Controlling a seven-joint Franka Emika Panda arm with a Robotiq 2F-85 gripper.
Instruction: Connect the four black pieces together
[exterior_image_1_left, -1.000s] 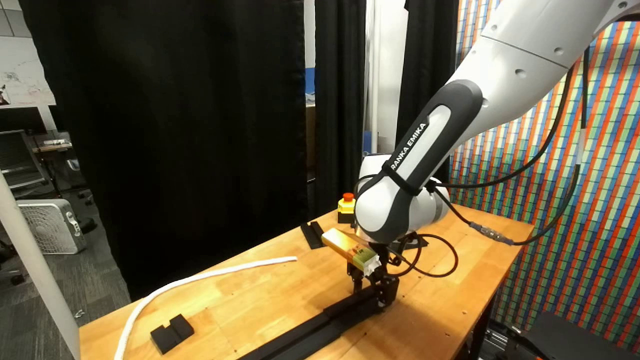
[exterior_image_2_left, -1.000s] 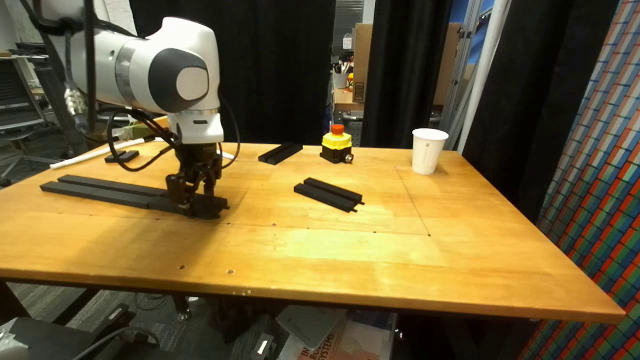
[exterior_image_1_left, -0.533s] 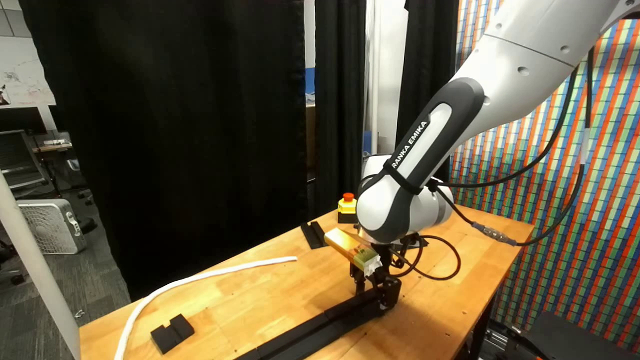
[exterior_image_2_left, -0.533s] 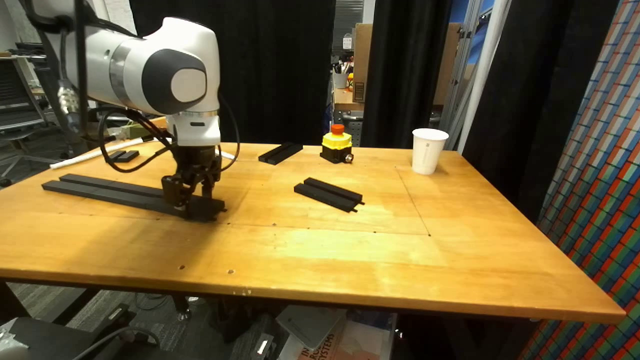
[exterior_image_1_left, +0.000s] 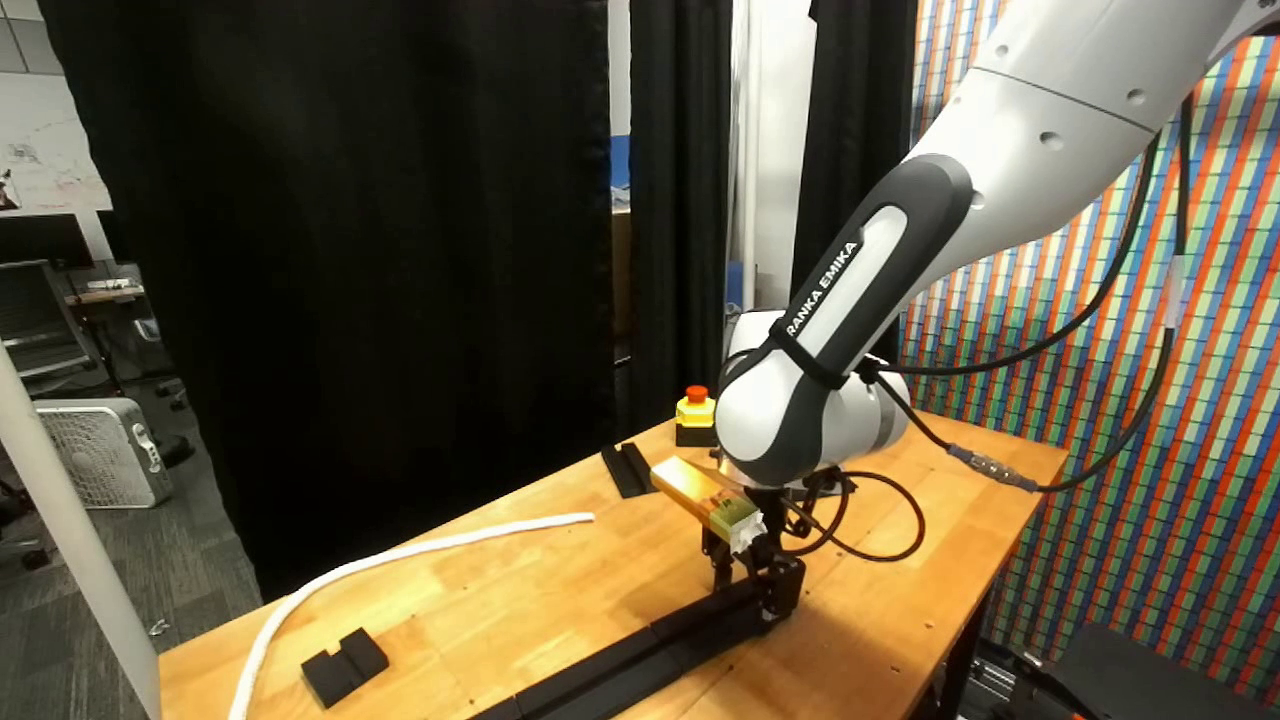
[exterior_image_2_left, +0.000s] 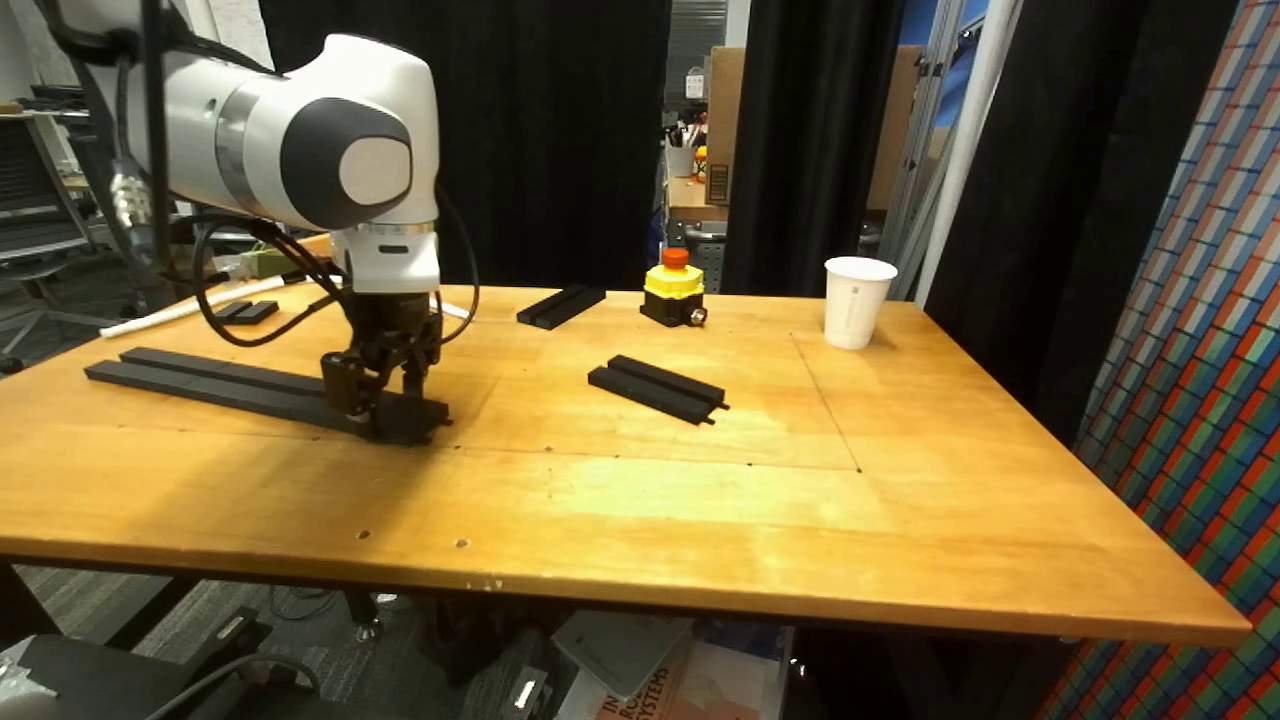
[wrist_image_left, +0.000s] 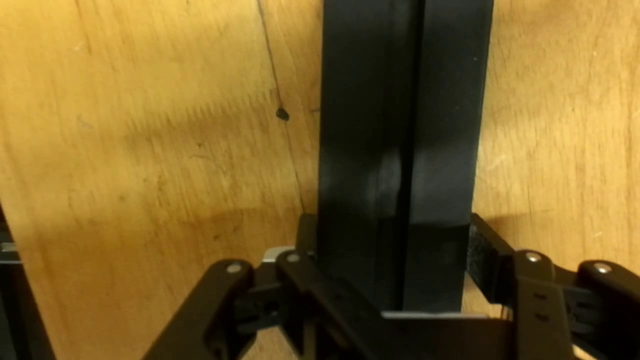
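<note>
One of the four black pieces (exterior_image_2_left: 415, 418) lies flat on the table with my gripper (exterior_image_2_left: 393, 410) shut across its width. In the wrist view the fingers (wrist_image_left: 487, 255) press against both long sides of the grooved piece (wrist_image_left: 445, 180). Its inner end meets a black rail (exterior_image_2_left: 200, 389) of other pieces laid end to end, seams showing. The edges look roughly in line in an exterior view, along the rail (exterior_image_1_left: 600, 662); whether the joint is tight I cannot tell. Small pegs stick out of the held piece's far end. Another black piece (exterior_image_2_left: 650, 392) lies apart, pegs at one end.
Two stubby black blocks rest elsewhere, a near block (exterior_image_1_left: 345, 667) and a back block (exterior_image_2_left: 562, 306). At the back are a red-and-yellow stop button (exterior_image_2_left: 674, 285) and a white paper cup (exterior_image_2_left: 858, 305). A white cord (exterior_image_1_left: 400, 553) runs along the table's edge.
The gripper has shifted slightly with the held piece. An offset between that piece and the rail one second ago is no longer visible. The rail has moved a little too.
</note>
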